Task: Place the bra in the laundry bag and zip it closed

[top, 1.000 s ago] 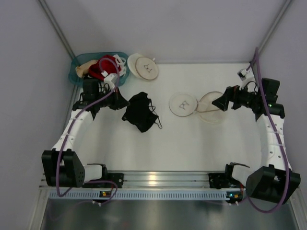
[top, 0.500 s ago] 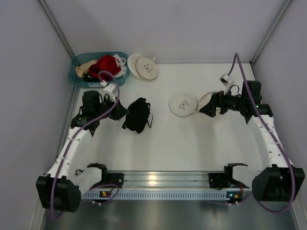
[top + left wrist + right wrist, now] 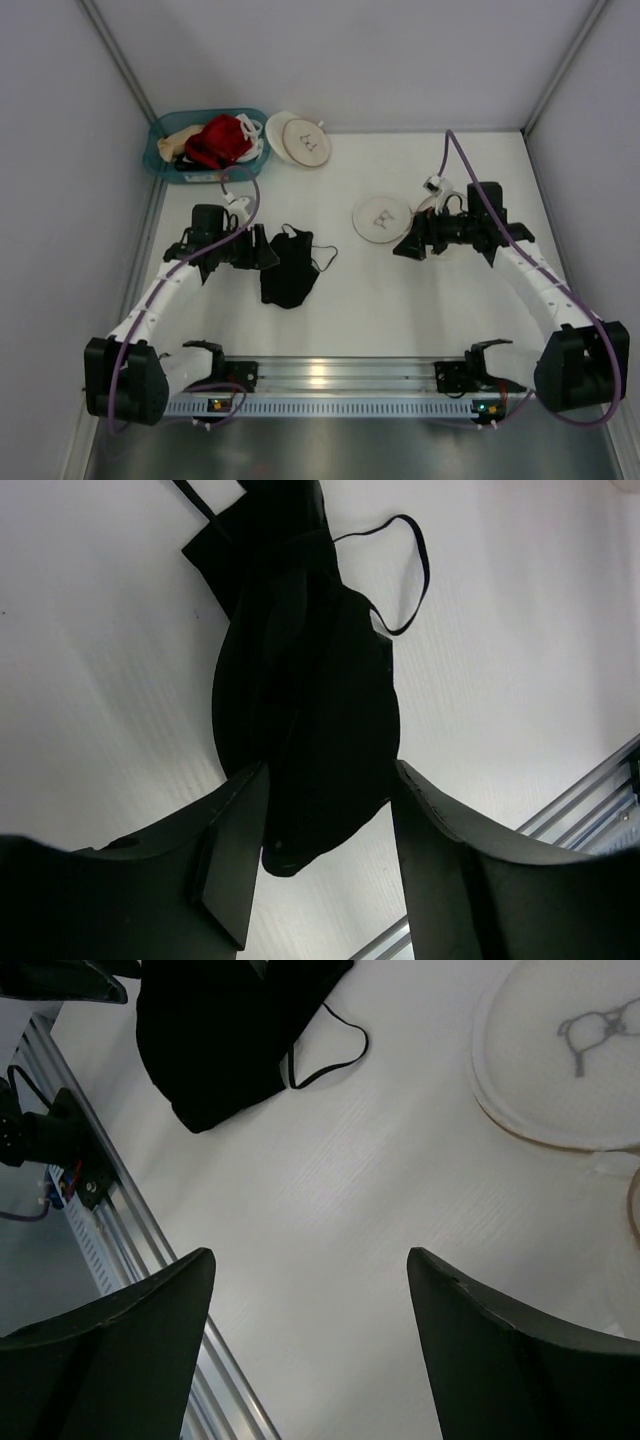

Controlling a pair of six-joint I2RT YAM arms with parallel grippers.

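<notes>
Bra [image 3: 290, 272] lies loose under the left hand [image 3: 330, 770], its fingers open, left of centre and low at the counter [image 3: 370, 310]. Right hand [image 3: 310, 1260] is spread wide with nothing in it, beside the laundry bag [image 3: 382, 218]. The bag's lid is laid flat and no garment is seen in it. Bra and bag are well apart. Judged early: transfer, insertion and zipping are all left.

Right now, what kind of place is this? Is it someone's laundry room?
Probably a robot lab bench, not a home: two robot arms bolted to a metal rail, bare grey walls, and practice laundry, a black bra and a basket of clothes.
</notes>
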